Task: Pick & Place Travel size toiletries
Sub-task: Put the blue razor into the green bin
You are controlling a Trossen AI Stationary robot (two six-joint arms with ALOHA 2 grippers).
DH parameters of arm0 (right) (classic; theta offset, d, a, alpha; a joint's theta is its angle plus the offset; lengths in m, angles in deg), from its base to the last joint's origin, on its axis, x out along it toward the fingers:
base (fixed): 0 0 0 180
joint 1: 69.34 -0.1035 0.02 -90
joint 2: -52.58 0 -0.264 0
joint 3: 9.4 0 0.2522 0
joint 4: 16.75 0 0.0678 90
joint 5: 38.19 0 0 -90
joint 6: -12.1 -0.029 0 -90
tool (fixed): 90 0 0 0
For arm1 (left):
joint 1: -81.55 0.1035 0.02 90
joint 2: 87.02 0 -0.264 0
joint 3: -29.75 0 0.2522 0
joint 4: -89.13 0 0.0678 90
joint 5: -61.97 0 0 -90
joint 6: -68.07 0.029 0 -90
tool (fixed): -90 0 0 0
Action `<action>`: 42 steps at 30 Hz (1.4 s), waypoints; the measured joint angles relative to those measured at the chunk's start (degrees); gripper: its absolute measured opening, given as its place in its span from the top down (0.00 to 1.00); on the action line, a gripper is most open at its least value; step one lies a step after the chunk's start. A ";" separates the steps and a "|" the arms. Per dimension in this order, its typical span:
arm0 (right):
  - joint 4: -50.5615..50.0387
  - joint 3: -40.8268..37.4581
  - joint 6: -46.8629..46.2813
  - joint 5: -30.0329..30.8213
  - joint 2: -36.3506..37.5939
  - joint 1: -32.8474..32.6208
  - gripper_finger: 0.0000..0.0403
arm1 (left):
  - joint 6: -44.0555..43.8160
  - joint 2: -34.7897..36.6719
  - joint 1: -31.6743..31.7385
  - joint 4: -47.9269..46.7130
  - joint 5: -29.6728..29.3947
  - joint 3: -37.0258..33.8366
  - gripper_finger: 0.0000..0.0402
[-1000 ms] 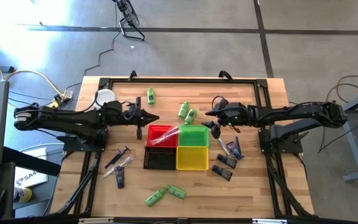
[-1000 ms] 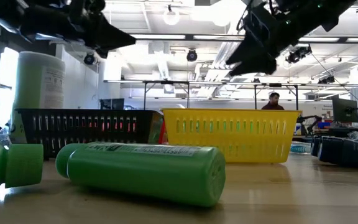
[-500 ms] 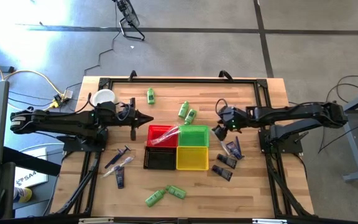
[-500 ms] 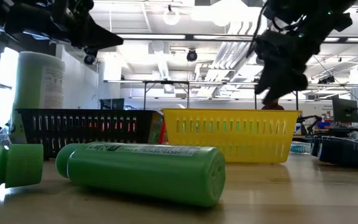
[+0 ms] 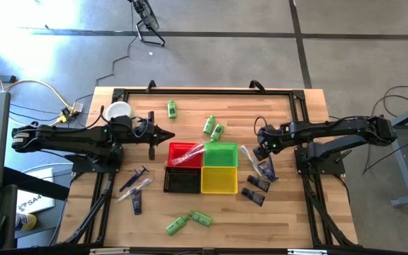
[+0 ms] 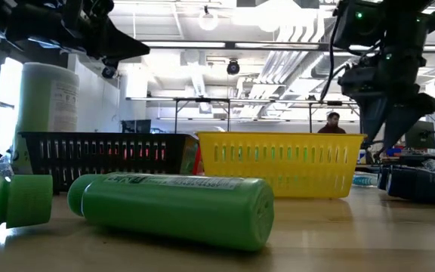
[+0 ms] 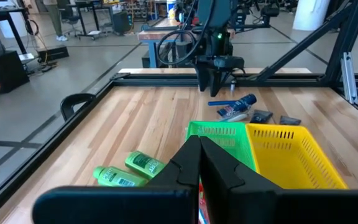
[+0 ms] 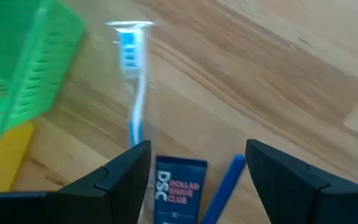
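toiletries mostly lie loose on the bench; right claw hangs wide above a toothbrush; left claw, pinched empty, waits.

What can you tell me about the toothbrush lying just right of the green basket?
The toothbrush is a slim stick with a blue and white handle and blue bristles, sealed in clear wrapping. It lies flat on the wooden table, close beside the green basket, its handle end meeting a dark blue packet. The open right end effector hovers above it, not touching.
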 joint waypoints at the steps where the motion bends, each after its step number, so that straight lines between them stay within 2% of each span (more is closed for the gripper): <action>1: -0.66 0.00 -0.99 0.04 0.00 0.00 0.37 | 0.00 0.00 0.00 0.00 0.00 0.00 1.00; 8: -3.89 -0.42 -9.97 2.05 0.00 -2.12 0.37 | 0.00 -0.04 0.00 -1.44 -0.14 0.02 1.00; 19: -3.59 -5.88 -23.54 1.59 -0.02 -8.78 0.37 | 0.00 -0.04 0.00 -1.73 -0.13 0.02 1.00; 29: 2.00 -9.11 -25.46 1.64 -0.05 -10.76 0.37 | 0.00 -0.04 0.00 -3.05 -0.88 0.04 1.00; 38: 5.79 -10.81 -25.37 1.68 -4.07 -10.74 0.37 | -0.01 -0.04 0.01 -3.06 -1.47 0.04 1.00; 42: 5.84 -10.67 -25.22 1.52 -4.94 -10.74 0.41 | -0.02 -0.04 0.00 -3.06 -1.49 0.04 1.00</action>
